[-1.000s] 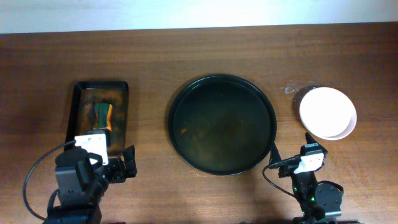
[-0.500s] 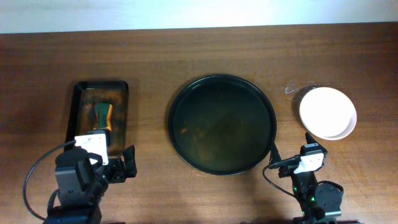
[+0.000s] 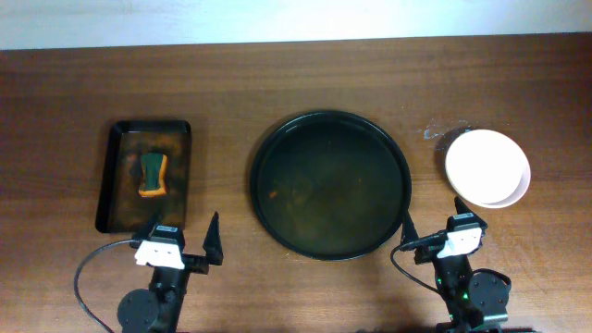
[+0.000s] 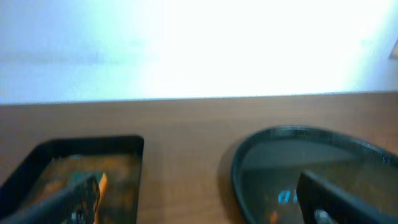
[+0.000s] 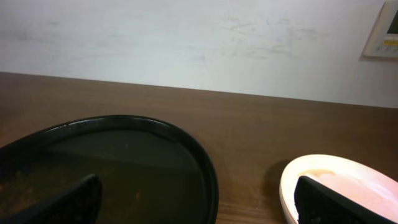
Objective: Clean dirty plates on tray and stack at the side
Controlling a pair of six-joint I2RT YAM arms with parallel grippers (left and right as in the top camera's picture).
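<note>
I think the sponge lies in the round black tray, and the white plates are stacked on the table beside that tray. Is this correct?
Not quite. The sponge lies in the small rectangular tray, not in the round black tray; the overhead view shows this. Only a single white plate stands on the table beside the round tray.

You look straight down on the whole table [image 3: 296,74] from overhead; both wrist views sit low, facing the far wall [image 5: 186,37], sharing the round tray [image 3: 330,185].
</note>
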